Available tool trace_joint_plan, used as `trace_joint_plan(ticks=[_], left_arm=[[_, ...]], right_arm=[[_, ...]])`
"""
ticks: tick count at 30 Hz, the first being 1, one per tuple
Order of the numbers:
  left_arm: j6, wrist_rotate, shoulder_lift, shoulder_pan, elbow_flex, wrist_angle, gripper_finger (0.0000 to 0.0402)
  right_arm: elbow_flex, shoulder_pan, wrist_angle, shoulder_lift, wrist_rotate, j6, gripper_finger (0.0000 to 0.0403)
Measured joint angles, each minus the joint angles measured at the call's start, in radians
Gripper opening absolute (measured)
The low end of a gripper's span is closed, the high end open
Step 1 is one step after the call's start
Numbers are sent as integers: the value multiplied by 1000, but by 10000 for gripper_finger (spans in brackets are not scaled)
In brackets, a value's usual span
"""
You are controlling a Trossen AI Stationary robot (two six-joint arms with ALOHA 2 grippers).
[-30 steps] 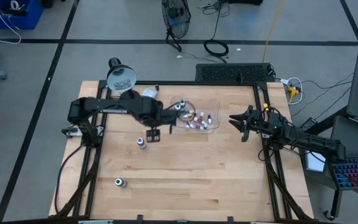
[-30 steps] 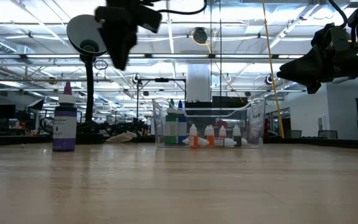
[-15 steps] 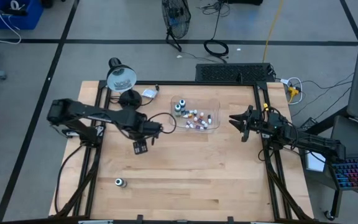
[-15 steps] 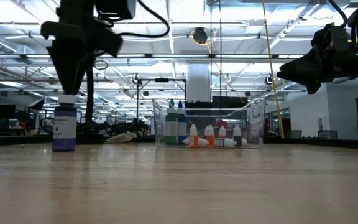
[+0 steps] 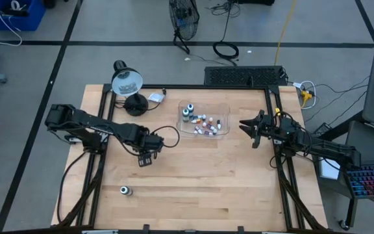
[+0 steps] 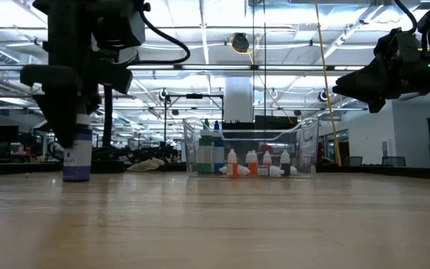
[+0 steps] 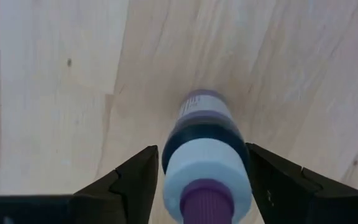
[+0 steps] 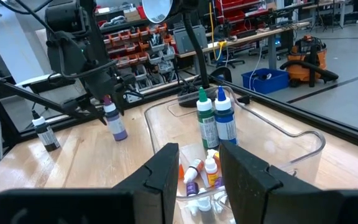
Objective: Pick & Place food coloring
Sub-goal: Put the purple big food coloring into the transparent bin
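**Left claw straddles purple bottle**

The left claw (image 7: 197, 180) brackets the upright purple-capped bottle (image 7: 205, 149) on the table (image 5: 200, 175), fingers apart with gaps either side. Farther right, the clear tray (image 5: 224, 127) holds small bottles (image 5: 203, 125); a lamp (image 5: 126, 83) stands beyond. Another bottle (image 5: 126, 190) sits nearer. The right claw (image 5: 244, 125), slightly parted, waits beside the tray.

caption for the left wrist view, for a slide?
Left gripper straddles an upright purple-capped food coloring bottle on the wooden table, jaws on either side of its white collar.

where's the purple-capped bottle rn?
The purple-capped bottle stands upright on the table's left half, between the left gripper's fingers, left of the clear tray.
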Motion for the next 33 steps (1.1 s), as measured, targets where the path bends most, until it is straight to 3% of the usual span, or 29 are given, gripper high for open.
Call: trace_joint_plan(ticks=[20, 25, 28, 33], left_arm=[[58, -19, 1, 1, -1, 28, 181], [78, -64, 1, 5, 7, 35, 166], [116, -81, 1, 6, 49, 34, 143], [187, -90, 1, 17, 198, 34, 142]], right_arm=[[0, 0, 0, 0, 0, 0, 105], [0, 0, 0, 0, 0, 0, 105], [0, 0, 0, 0, 0, 0, 105], [0, 0, 0, 0, 0, 0, 105]])
